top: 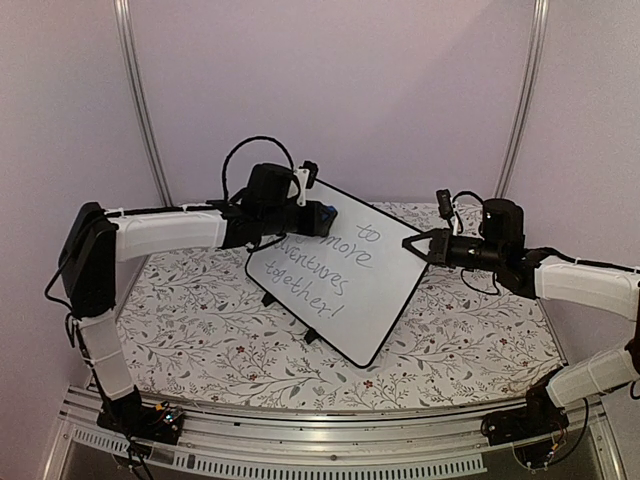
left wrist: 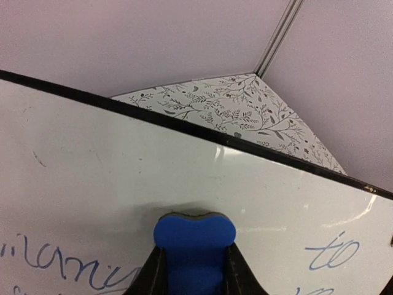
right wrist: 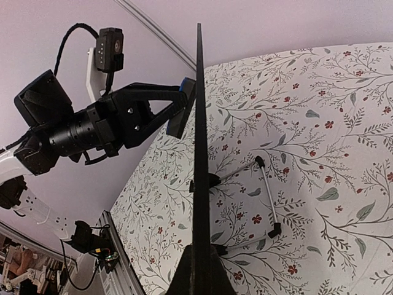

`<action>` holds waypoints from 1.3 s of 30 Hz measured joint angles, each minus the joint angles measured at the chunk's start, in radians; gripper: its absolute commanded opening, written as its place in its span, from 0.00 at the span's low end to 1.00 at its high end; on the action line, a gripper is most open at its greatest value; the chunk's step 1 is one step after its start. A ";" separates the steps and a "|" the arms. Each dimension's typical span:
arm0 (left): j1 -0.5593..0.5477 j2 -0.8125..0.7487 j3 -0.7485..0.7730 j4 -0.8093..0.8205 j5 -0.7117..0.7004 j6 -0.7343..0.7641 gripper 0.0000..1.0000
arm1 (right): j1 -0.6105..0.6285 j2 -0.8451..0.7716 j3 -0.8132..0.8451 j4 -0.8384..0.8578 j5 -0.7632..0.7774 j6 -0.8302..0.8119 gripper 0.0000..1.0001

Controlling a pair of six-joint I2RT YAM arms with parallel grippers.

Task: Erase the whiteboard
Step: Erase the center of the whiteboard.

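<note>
Blue eraser [left wrist: 194,236], clamped in left claw [left wrist: 194,273], sits against whiteboard [top: 340,290], right claw [right wrist: 199,270] pinching its edge; push too hard & board prob slips/tips.

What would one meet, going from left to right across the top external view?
The left arm → the whiteboard → the right pincer at the board's right edge → the right arm.
</note>
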 measured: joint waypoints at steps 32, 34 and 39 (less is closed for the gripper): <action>-0.129 -0.011 -0.030 -0.002 -0.032 0.004 0.00 | 0.002 0.009 0.000 0.011 0.002 0.006 0.00; -0.130 -0.011 -0.030 -0.002 -0.035 0.004 0.00 | 0.002 0.010 0.000 0.011 0.002 0.006 0.00; -0.136 -0.011 -0.032 -0.002 -0.053 0.012 0.00 | 0.002 0.010 0.000 0.013 0.002 0.007 0.00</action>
